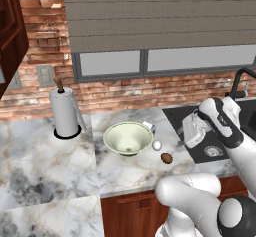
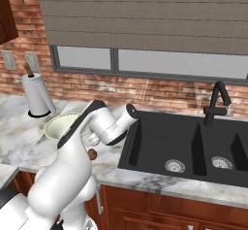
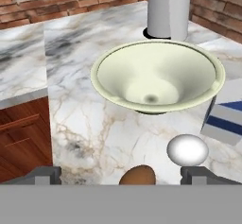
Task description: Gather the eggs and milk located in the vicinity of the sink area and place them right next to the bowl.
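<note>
**Eggs and milk beside the bowl, jaws wide**

We take the bowl (image 1: 128, 138) as our landmark on the marble counter (image 1: 45, 166). The white egg (image 1: 157, 145) lies just beside its rim on the sink (image 2: 184, 146) side; the brown egg (image 1: 166, 158) sits near it, a little farther from the bowl toward the counter's front edge. The milk (image 3: 226, 114) stands close behind the bowl. Our gripper (image 3: 121, 175) hangs on the sink side of the brown egg, fingers spread wide, holding nothing. A paper-towel roll (image 1: 65, 112) stands beyond the bowl.
</note>
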